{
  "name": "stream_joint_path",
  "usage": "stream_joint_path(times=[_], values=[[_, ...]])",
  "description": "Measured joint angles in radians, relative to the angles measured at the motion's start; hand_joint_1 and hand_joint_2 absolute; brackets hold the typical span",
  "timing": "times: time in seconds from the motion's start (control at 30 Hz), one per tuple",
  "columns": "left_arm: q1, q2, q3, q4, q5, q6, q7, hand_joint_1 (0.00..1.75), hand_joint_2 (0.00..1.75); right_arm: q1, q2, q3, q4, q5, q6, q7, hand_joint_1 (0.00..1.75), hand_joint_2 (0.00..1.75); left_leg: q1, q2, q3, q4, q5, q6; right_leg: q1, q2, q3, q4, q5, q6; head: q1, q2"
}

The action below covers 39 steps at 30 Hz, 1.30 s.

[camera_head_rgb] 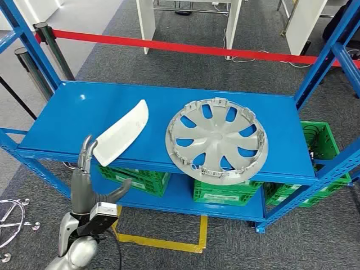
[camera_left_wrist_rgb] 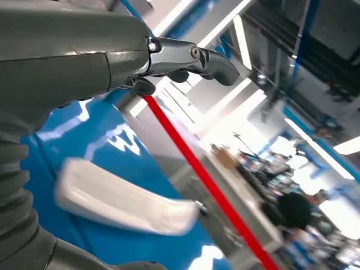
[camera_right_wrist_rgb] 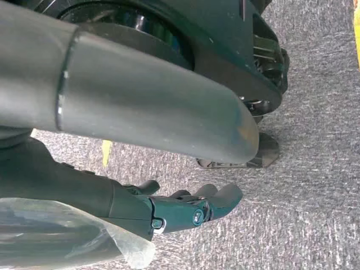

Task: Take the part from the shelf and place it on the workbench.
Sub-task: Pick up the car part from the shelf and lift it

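A white curved part lies on the blue shelf, its near end sticking out over the front edge. Beside it on the right lies a silver hubcap. My left hand is raised just below and left of the white part's near end, fingers up and apart, thumb out, holding nothing. In the left wrist view the white part lies a short way beyond my left hand. My right hand hangs over grey carpet, fingers loosely extended and empty.
Green crates stand on the lower shelf, and another crate is at the right. Blue uprights frame the rack. Red barrier tape runs behind it. Yellow tape marks the floor, and a chrome wheeled base stands at the left.
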Motion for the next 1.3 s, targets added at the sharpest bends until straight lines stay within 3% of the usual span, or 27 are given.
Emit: stream_joint_path(times=[0.23,0.57,1.03,1.3], values=[[0.045,-0.005,0.079,0.004,-0.080,0.000,0.051,0.00,1.75,0.000,0.000,-0.007,0.001,-0.004,-0.003,0.002,0.00,0.00,0.000,0.000,0.000,0.000,0.000,0.000,0.000,0.000,0.000,0.000,0.000,0.000,0.000,0.000],[0.049,-0.004,0.117,0.038,-0.162,-0.002,0.127,0.00,1.75,-0.001,0.000,-0.015,0.003,-0.012,-0.005,0.010,0.00,0.00,0.000,0.000,0.000,0.000,0.000,0.000,0.000,0.000,0.000,0.000,0.000,0.000,0.000,0.000],[-0.124,0.001,0.116,0.261,-0.229,-0.056,0.190,0.00,1.75,-0.010,0.000,-0.015,0.006,0.005,0.004,0.023,0.00,0.00,0.000,0.000,0.000,0.000,0.000,0.000,0.000,0.000,0.000,0.000,0.000,0.000,0.000,0.000],[-0.215,-0.011,0.064,0.385,-0.281,-0.080,0.215,0.00,1.75,-0.016,-0.002,-0.015,0.006,0.014,0.010,0.032,0.00,0.00,0.000,0.001,0.000,0.001,0.000,0.000,0.000,0.001,0.000,0.000,0.000,0.000,0.000,0.000]])
